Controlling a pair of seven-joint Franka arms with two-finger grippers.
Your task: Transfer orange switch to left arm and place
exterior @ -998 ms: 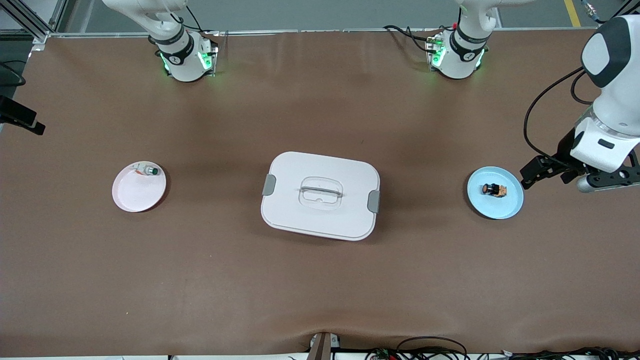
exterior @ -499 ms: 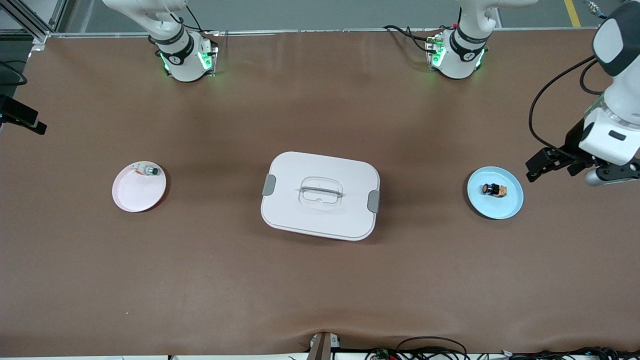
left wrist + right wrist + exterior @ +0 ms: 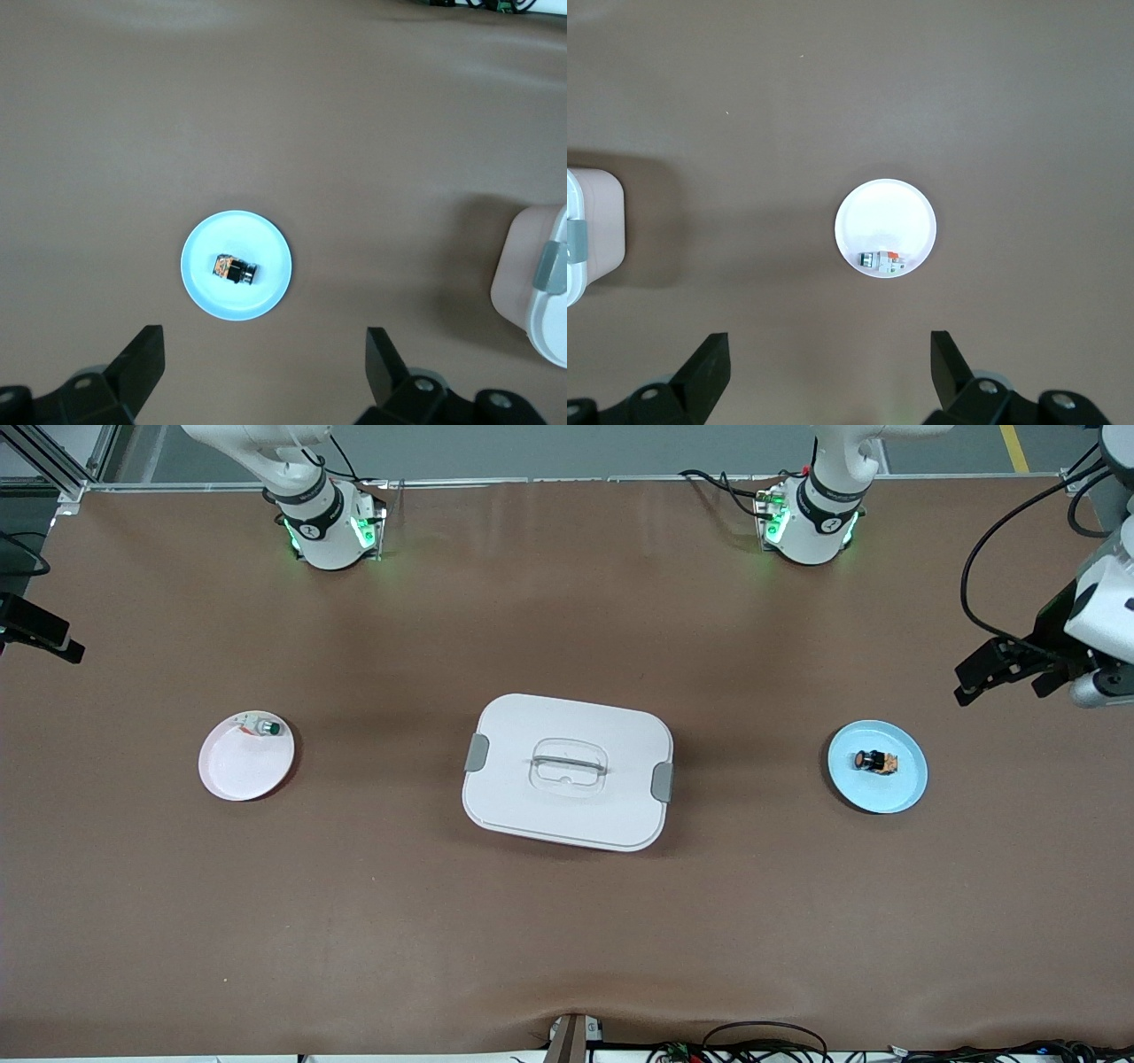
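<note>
The orange switch [image 3: 875, 762] lies on its side on a blue plate [image 3: 886, 802] toward the left arm's end of the table. It also shows in the left wrist view [image 3: 234, 268]. The white box [image 3: 567, 771] stands mid-table between the two plates. My left gripper [image 3: 974, 677] hangs open and empty, up in the air beside the blue plate; its fingers [image 3: 146, 354] frame bare table, clear of the plate [image 3: 204, 292]. My right gripper [image 3: 828, 359] is open and empty, high over the table near the pink plate [image 3: 886, 217].
A pink plate [image 3: 239, 771] toward the right arm's end holds a small white-silver part with a green tip [image 3: 262, 728]. The box's corner shows in both wrist views [image 3: 532, 292] [image 3: 589, 230]. Cables lie along the table edge nearest the front camera.
My left gripper has moved away from the blue plate, toward the robots' side and the table's end. The switch, plates, box and right arm have not moved.
</note>
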